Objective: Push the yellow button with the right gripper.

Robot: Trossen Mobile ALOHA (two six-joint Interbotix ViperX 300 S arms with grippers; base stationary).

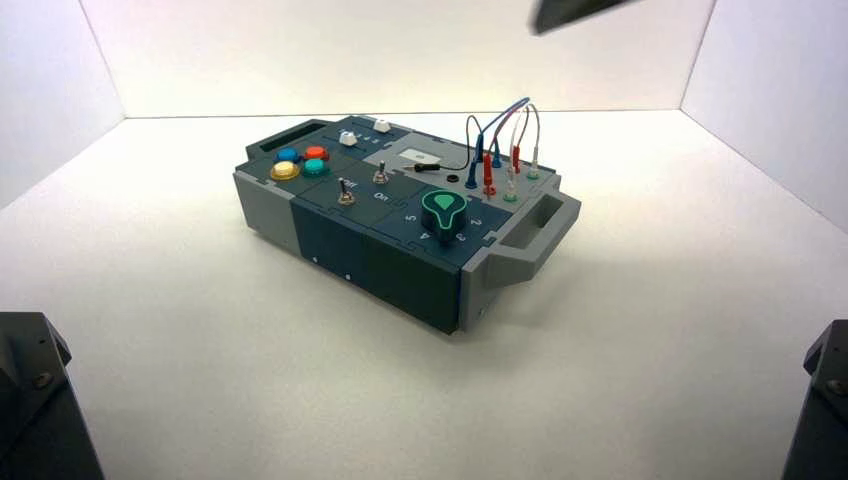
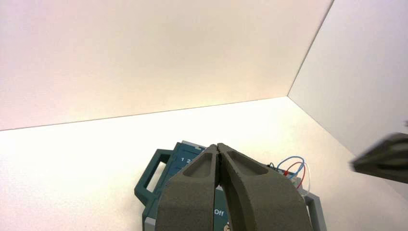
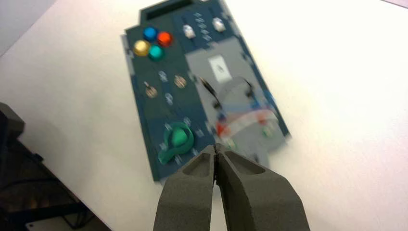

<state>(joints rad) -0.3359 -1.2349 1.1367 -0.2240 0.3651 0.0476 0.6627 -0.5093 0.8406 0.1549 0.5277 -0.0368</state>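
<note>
The right end effector [image 3: 216, 146], fingertips together and empty, shows lower centre in its wrist view; the left [image 2: 217, 146] is parked, lower centre in its own. Farther, upper left there, the domed amber-yellow button [image 3: 141, 47] is untouched; approach and press remain.

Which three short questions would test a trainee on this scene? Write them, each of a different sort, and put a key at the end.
1. True or false: the right tool, raised clear of the box, is pressing the yellow button.

2. Which of these buttons is nearest the knob?
A) blue
B) green
C) red

3. Fill in: in the left wrist view, the left tool is idle, with the box beyond it and its fingertips ____.

Key: 1 false; 2 B; 3 together
</note>
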